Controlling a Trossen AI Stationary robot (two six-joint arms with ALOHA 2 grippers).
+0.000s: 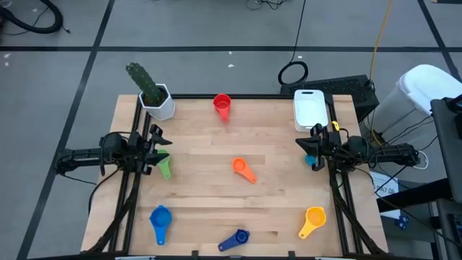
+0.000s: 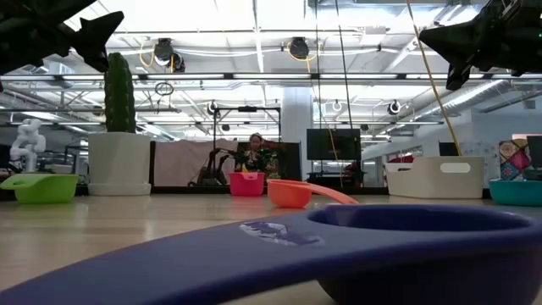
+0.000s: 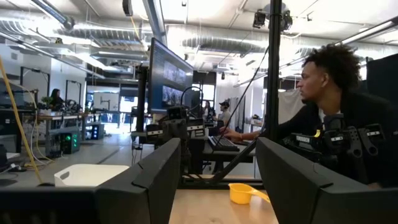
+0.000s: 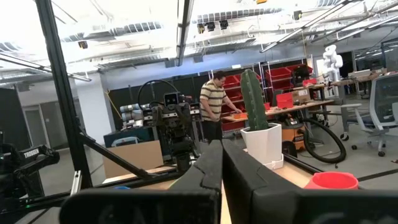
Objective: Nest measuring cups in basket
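Plastic scoop cups are seen scattered over the pale wooden table: a red measuring cup at the far edge, an orange measuring cup near the middle, a yellow measuring cup near the front right, a dark blue measuring cup at the front edge, a light blue measuring cup at the front left, and a green measuring cup by the left side. A teal measuring cup is mostly hidden under the right arm from above, but is shown at the edge of the low view. The small white rectangular plastic basket is set at the far right corner; whether anything lies in it cannot be told.

The left gripper is held above the table's left edge, just over the green measuring cup, its jaws spread apart with nothing between them. The right gripper is held at the right edge, near the basket, its jaws pressed together on nothing.

A white hexagonal pot with a green cactus is placed at the far left corner. In the low view the dark blue measuring cup fills the foreground and is cut off. People are seen in the room beyond.
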